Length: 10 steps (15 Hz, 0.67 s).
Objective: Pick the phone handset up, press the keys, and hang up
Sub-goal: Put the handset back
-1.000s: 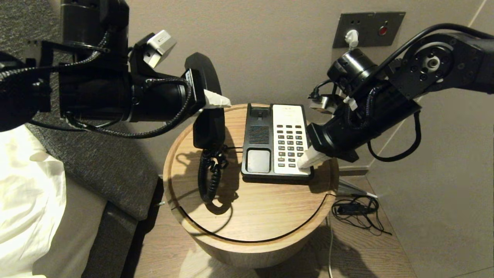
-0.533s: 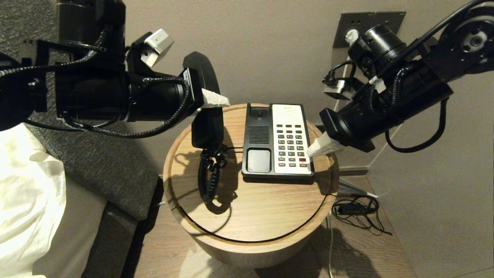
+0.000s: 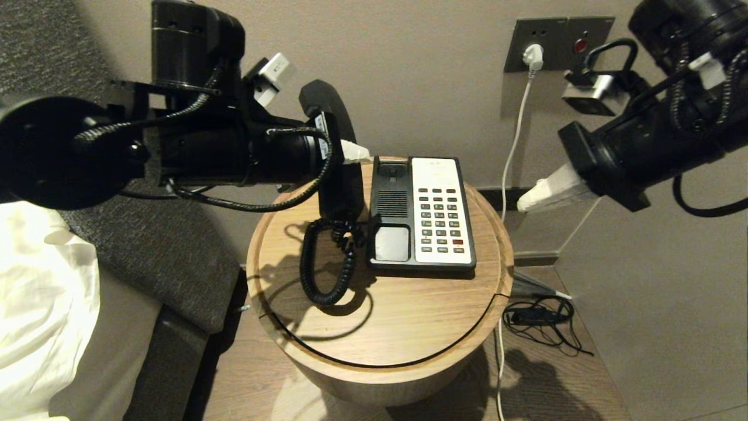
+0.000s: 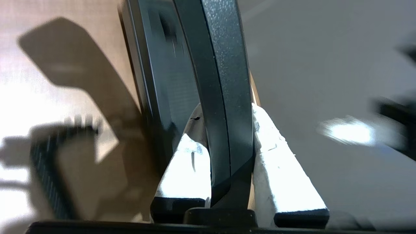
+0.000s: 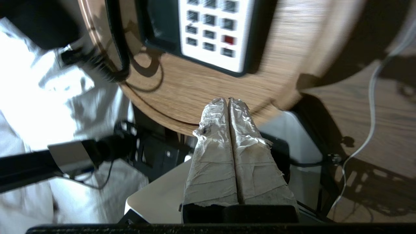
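Observation:
A black phone base [image 3: 419,216] with a white keypad panel [image 3: 439,210] sits on a round wooden table [image 3: 380,316]. My left gripper [image 3: 356,155] is shut on the black handset [image 3: 336,175], holding it upright just left of the base's empty cradle [image 3: 391,207]. In the left wrist view the handset [image 4: 224,107] sits between both white pads. The coiled cord [image 3: 327,263] hangs from the handset onto the table. My right gripper [image 3: 526,202] is shut and empty, raised off the table's right edge; its view [image 5: 228,100] shows the keypad [image 5: 216,29] beyond the tips.
A wall socket plate [image 3: 558,35] with a white plug and cable [image 3: 514,146] is behind the table. A tangle of black wire [image 3: 540,318] lies on the floor to the right. A grey bed edge and white bedding [image 3: 47,304] are on the left.
My right gripper has lifted off the keypad's lower right keys and drawn back up and right, past the table edge. My left gripper has carried the handset right, close to the base.

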Available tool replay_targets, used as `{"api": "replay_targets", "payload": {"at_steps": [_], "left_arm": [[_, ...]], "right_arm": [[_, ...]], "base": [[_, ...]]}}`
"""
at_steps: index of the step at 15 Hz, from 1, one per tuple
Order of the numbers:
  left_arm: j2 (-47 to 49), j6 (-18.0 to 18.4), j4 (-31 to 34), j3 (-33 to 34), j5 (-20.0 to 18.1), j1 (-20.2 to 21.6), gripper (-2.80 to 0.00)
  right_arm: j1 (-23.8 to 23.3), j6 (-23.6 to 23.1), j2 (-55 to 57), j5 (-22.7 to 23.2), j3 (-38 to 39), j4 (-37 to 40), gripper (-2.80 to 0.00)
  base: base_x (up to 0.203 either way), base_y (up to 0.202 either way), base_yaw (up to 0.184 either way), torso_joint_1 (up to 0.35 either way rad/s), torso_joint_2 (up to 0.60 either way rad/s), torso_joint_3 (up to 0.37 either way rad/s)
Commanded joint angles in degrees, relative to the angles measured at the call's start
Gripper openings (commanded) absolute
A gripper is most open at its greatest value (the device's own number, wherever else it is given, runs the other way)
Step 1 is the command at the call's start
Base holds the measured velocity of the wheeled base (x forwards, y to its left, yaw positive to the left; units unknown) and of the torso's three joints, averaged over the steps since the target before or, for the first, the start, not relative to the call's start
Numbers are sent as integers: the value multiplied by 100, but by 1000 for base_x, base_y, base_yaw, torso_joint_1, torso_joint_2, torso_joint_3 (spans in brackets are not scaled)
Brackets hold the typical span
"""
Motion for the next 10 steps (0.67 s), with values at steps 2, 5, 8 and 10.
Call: {"api": "replay_targets", "payload": {"at_steps": [2, 5, 8, 10], "left_arm": [[532, 7, -262, -94, 180, -282, -280], [775, 524, -2, -334, 507, -468, -280], [731, 725, 266, -427, 604, -566, -280], [753, 819, 367, -455, 605, -609, -280]], "right_arm": [[-226, 18, -624, -14, 42, 281, -280], [-379, 172, -1074, -24, 163, 373, -280], [-408, 237, -1449, -25, 609, 356, -280], [-413, 257, -1592, -25, 708, 376, -280]], "base": [[0, 0, 0, 0, 0, 0], [0, 0, 0, 0, 0, 0], [0, 0, 0, 0, 0, 0], [0, 0, 0, 0, 0, 0]]}}
